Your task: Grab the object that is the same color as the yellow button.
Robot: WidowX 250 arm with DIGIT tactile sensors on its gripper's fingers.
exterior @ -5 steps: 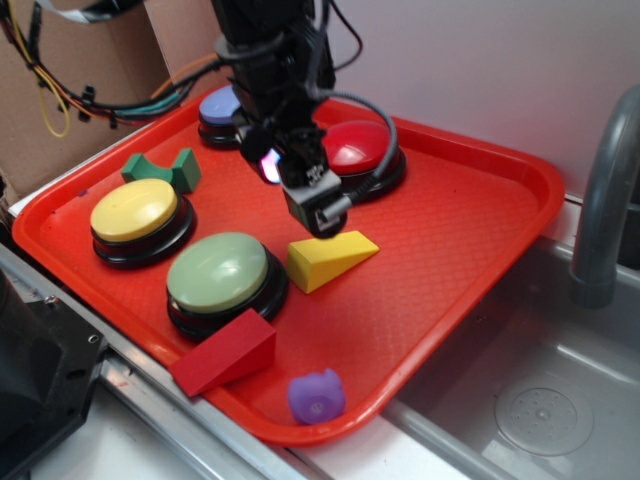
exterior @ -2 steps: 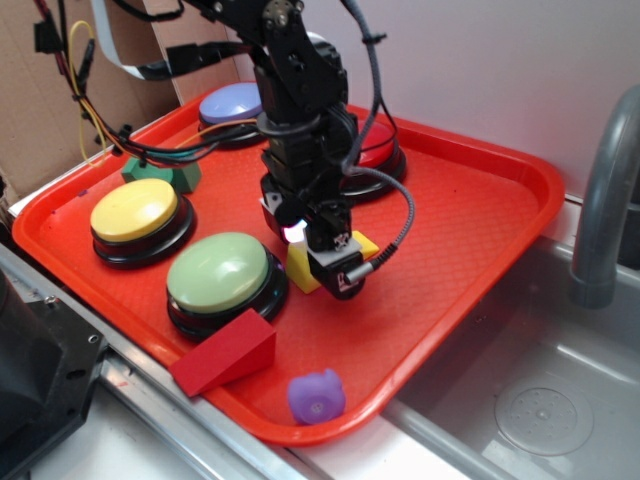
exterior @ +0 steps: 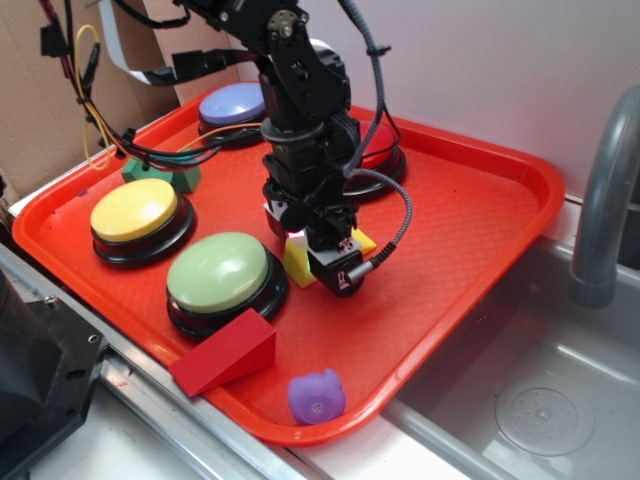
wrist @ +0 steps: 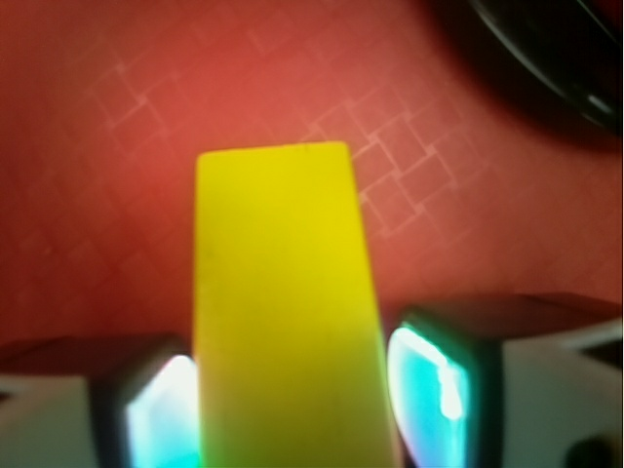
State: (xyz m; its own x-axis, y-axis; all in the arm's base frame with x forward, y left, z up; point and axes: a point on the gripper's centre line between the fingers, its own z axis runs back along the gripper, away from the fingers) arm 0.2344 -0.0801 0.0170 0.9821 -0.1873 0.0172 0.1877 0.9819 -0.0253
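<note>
My gripper [exterior: 318, 252] has just dropped over the yellow wedge [wrist: 283, 312], fingers straddling it, not visibly clamped yet.

The yellow wedge [exterior: 297, 262] is seen lying on the red tray, just at 3 o'clock of the green button, mostly hidden under the arm. The yellow button [exterior: 134, 209], round with a black base, is found at 9 o'clock of the wedge, well apart.
</note>
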